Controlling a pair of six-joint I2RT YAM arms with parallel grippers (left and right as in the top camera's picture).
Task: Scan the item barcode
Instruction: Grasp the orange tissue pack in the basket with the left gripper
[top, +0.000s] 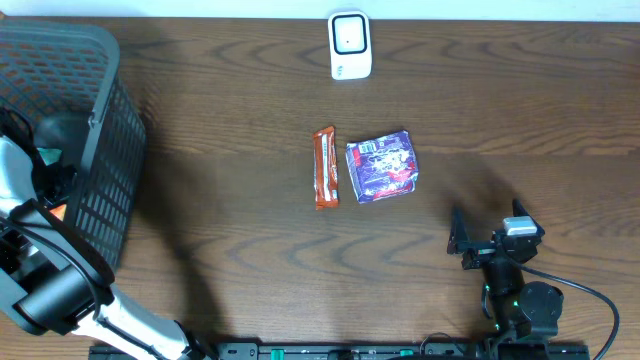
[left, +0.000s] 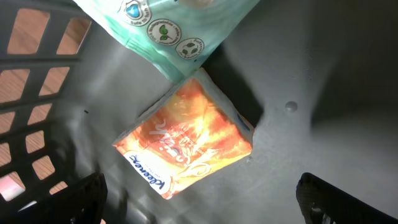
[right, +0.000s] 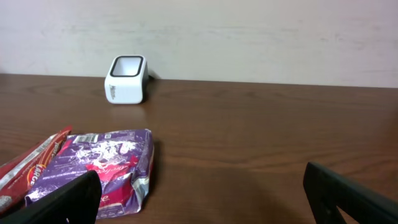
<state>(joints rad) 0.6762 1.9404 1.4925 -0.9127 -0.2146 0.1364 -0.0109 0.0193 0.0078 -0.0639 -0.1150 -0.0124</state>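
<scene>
**Pincers spread wide and empty at barcode station**

Basket (top: 95, 150) of grey slats fills the left edge of the overhead frame, with the left arm reaching down into it. Seen from its wrist, the left pincer (left: 202, 202) stands fully spread with nothing between its fingers. It hangs over an orange tissue packet (left: 186, 146) that lies flat on the basket floor at mid-frame. A green-and-white pouch (left: 168, 25) meets the packet's upper corner at the top of that view. At the centre of the brown wooden surface (top: 220, 120), an orange snack bar (top: 326, 167) lies just beside a purple packet (top: 382, 168), a thin gap between them. The white scanner (top: 350, 45) sits at top centre, well apart from both. At lower right, the right pincer (top: 485, 228) is likewise wide open and empty, low over the surface. It faces the scanner, and the purple packet shows at the lower left of its wrist view.
</scene>
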